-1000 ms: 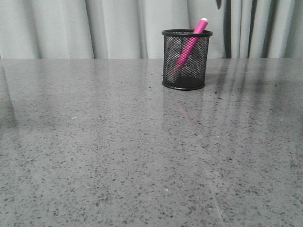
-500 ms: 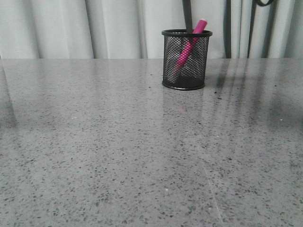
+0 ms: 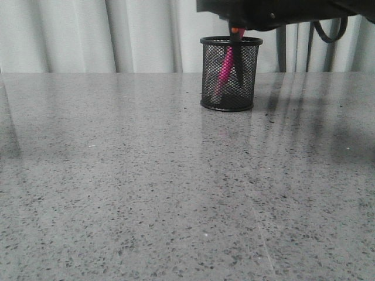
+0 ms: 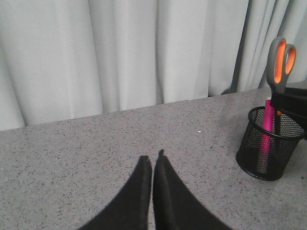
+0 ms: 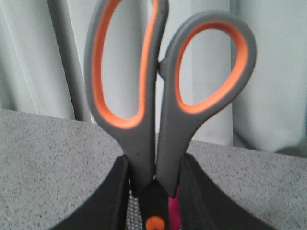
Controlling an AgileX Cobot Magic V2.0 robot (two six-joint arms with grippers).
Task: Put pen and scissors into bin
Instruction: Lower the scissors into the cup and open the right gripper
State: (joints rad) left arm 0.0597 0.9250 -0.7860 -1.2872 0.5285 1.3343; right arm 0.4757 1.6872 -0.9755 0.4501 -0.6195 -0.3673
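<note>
Front view first: my left gripper [image 4: 152,160] idles with its fingers pressed together, holding nothing, well apart from the bin [image 3: 231,73] at my one o'clock. The pen [image 3: 223,70] is already inside. My right gripper [image 5: 153,184] clamps the scissors [image 5: 158,96], blades dipping into the bin, unreleased. Earlier no arm hung there, and the pen leaned over the rim.

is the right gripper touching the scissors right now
Touching. The right wrist view shows the right gripper with its fingers pressed against both sides of the scissors, no gap.
</note>
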